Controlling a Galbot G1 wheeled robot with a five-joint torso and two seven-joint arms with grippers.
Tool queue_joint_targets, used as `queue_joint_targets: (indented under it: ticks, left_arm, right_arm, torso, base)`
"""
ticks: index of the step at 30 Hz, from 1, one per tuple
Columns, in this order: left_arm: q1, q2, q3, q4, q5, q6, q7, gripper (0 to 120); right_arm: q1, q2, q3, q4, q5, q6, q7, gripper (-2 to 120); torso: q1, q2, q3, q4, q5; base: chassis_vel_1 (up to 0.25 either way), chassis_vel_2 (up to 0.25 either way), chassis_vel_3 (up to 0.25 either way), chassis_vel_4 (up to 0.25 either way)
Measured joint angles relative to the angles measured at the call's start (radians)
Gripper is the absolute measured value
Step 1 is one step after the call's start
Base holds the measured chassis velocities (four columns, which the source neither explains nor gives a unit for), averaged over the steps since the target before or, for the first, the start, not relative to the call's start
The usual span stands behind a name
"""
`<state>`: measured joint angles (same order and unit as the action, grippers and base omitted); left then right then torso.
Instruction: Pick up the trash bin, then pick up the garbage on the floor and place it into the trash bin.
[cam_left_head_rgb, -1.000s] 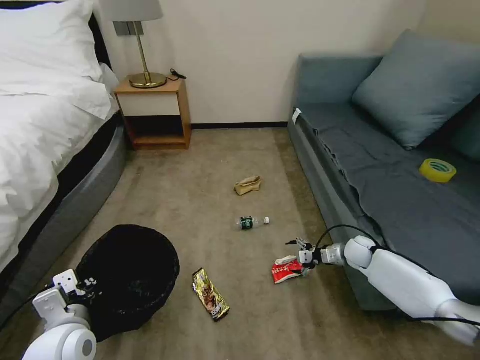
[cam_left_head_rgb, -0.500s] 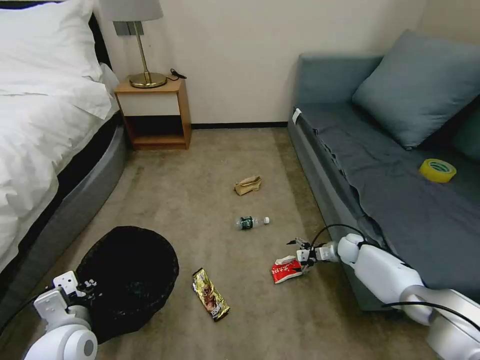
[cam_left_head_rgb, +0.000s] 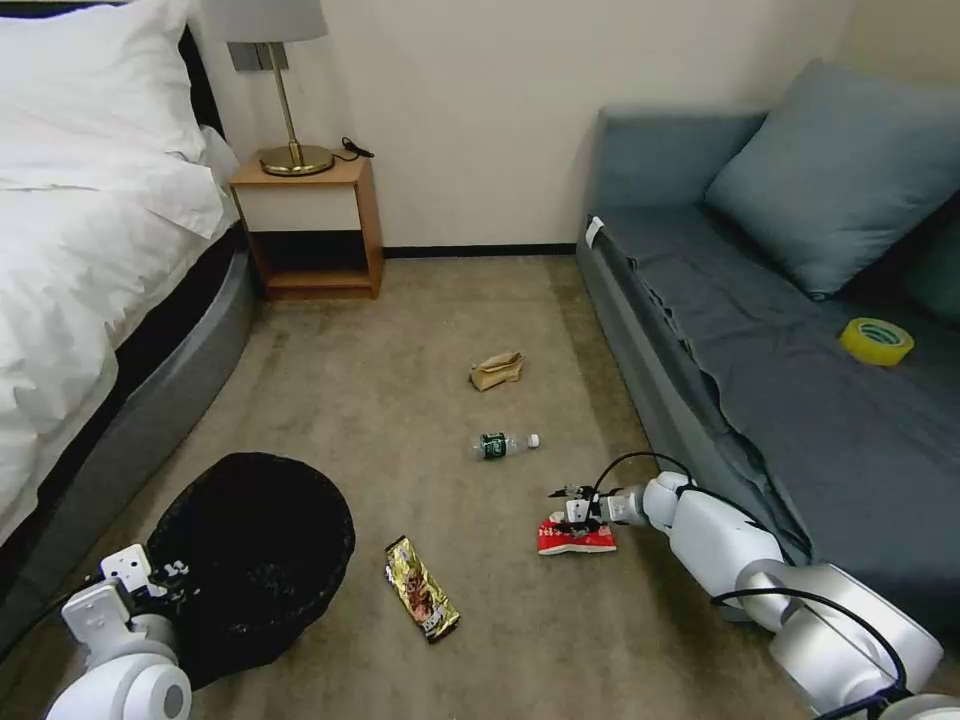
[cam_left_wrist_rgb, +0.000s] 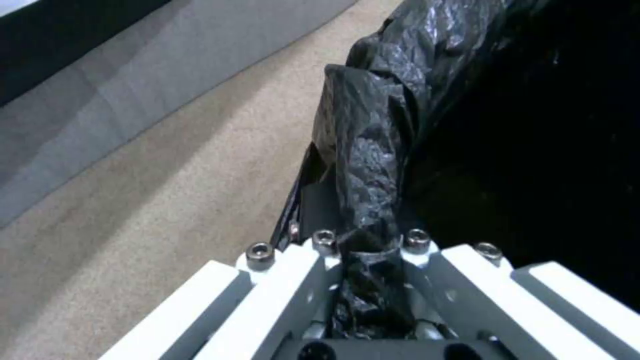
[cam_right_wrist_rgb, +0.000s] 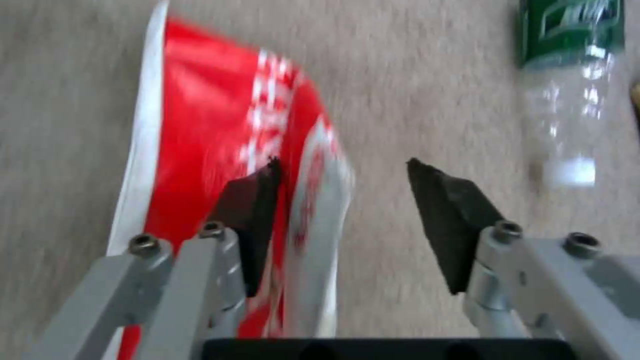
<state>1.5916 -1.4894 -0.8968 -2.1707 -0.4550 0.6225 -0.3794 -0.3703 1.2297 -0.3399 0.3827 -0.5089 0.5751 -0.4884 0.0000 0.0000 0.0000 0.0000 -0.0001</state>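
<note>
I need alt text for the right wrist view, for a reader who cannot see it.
The open right gripper hovers over a red snack wrapper on beige carpet, with one fingertip above the wrapper and the other above bare carpet. A small clear bottle with a green label lies farther off.

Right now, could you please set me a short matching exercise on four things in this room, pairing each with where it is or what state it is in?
Things:
1. trash bin
2. red snack wrapper
3. yellow tape roll
4. small clear bottle

Places or states:
A. lying on the sofa seat
B. on the carpet, under the open right hand
C. its black liner pinched by the left hand
D. lying on its side on the carpet, between the brown paper bag and the red wrapper

Pairs: 1-C, 2-B, 3-A, 4-D
</note>
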Motion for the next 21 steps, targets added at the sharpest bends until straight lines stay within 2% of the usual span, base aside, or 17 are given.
queue_joint_targets:
  ticks: [12,14,15,16,19,21]
  left_arm:
    - [-0.003,-0.002,0.006,0.002,0.005,-0.006,0.001,2]
    - [-0.003,-0.002,0.007,0.002,0.007,-0.006,0.001,2]
    - [-0.002,-0.002,0.007,0.002,0.007,-0.006,0.001,2]
    - [-0.002,-0.002,0.007,0.002,0.007,-0.006,0.001,2]
    - [-0.002,-0.003,0.007,-0.001,0.008,-0.006,0.001,2]
    - [-0.002,-0.003,0.007,-0.002,0.008,-0.006,0.001,2]
  right_arm:
    - [-0.026,-0.024,0.02,0.0,-0.002,-0.007,0.002,49]
    - [-0.034,-0.025,0.028,0.0,-0.003,-0.007,0.002,44]
    - [-0.039,-0.028,0.031,0.001,-0.004,-0.007,0.002,37]
    - [-0.039,-0.028,0.031,0.001,-0.004,-0.007,0.002,37]
    - [-0.044,-0.036,0.039,0.007,-0.004,-0.005,0.002,22]
    - [-0.046,-0.038,0.04,0.01,-0.004,-0.004,0.002,21]
  torso:
    - [0.0,0.0,0.0,-0.0001,0.0002]
    - [0.0,0.0,0.0,0.0,0.0002]
    - [0.0,0.0,0.0,0.0001,0.0002]
    - [0.0,0.0,0.0,0.0001,0.0002]
    - [0.0,0.0,0.0,-0.0001,0.0002]
    - [0.0,0.0,0.0,0.0,0.0002]
  base:
    - [0.0,0.0,0.0,0.0]
    - [0.0,0.0,0.0,0.0]
    - [0.0,0.0,0.0,0.0]
    - [0.0,0.0,0.0,0.0]
    - [0.0,0.0,0.0,0.0]
    - [0.0,0.0,0.0,0.0]
